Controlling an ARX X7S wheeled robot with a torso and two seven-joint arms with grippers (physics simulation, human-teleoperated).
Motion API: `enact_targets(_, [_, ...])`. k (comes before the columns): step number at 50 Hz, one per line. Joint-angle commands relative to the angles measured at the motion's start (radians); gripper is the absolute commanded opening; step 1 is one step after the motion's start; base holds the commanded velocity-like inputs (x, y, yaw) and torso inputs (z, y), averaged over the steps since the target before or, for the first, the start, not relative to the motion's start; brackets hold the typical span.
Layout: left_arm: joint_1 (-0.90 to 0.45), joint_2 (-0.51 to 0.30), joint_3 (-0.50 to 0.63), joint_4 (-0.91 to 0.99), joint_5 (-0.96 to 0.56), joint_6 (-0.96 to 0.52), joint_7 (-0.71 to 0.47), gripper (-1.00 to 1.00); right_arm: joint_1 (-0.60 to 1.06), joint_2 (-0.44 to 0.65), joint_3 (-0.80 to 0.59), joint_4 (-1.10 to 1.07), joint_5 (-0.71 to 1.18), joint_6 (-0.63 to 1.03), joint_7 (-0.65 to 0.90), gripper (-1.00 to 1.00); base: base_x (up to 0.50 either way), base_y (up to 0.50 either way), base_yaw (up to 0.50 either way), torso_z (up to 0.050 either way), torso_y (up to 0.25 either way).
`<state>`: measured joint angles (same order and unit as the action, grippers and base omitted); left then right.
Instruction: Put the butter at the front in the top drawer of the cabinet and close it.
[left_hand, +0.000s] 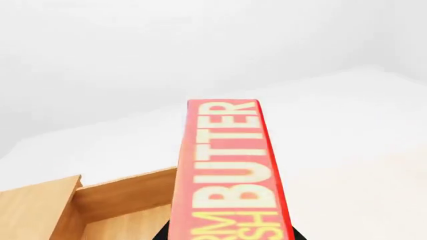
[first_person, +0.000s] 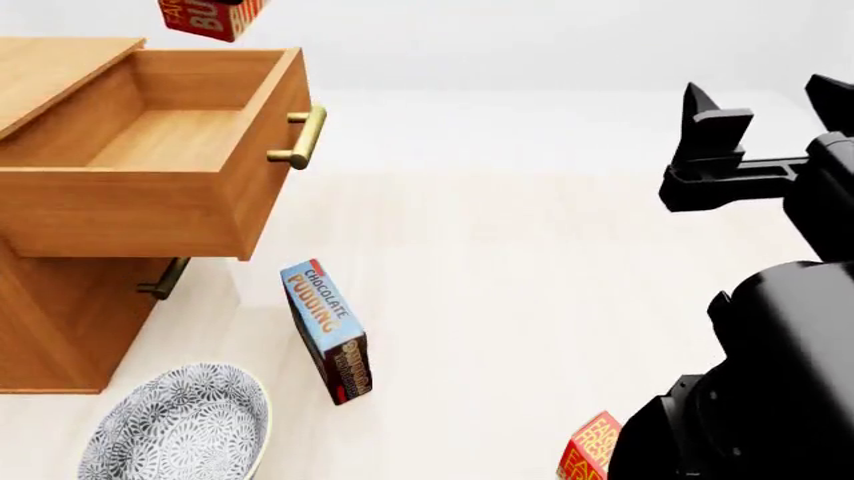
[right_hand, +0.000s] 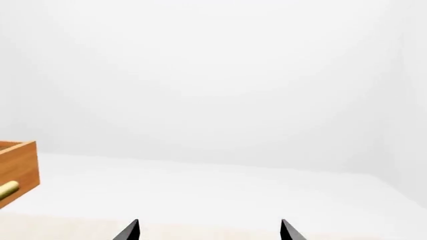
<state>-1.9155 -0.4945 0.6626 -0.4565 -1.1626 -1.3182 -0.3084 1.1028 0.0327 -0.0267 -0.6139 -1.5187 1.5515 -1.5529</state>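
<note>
White walls and a pale floor surround us. Nearest, beside our right arm's dark bulk, a second butter carton (first_person: 589, 447) stands on the floor. Our right gripper (first_person: 761, 105) reaches forward, raised and level, jaws apart and holding nothing. Farther left stand the patterned bowl (first_person: 180, 425) and the chocolate pudding carton (first_person: 327, 330). Beyond them the top drawer (first_person: 160, 170) is pulled out of the cabinet (first_person: 54, 330). The butter (left_hand: 230, 170) hangs above the drawer's far edge; our left gripper's jaws cannot be made out.
</note>
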Motion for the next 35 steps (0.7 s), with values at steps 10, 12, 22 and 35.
enact_targets(10, [-0.205,0.201,0.145,-0.765,0.299,0.318,0.227,-1.00,-0.018,-0.011,0.019,-0.010,0.020,-0.004,-0.002,1.00,0.00,0.00,0.00,0.000,0.001])
enact_targets(12, [-0.200,0.231,0.134,-0.848,0.317,0.383,0.217,-1.00,-0.026,-0.015,0.024,-0.014,0.044,-0.007,0.019,1.00,0.00,0.00,0.00,0.000,0.005])
enact_targets(22, [-0.102,0.269,-0.109,-0.852,0.511,0.435,0.108,-1.00,-0.046,-0.017,0.030,-0.027,0.076,-0.003,0.038,1.00,0.00,0.00,0.00,0.001,0.001])
enact_targets(35, [-0.015,0.319,-0.501,-0.852,0.864,0.475,0.101,-1.00,-0.056,-0.023,0.030,-0.033,0.077,0.006,0.032,1.00,0.00,0.00,0.00,0.000,0.001])
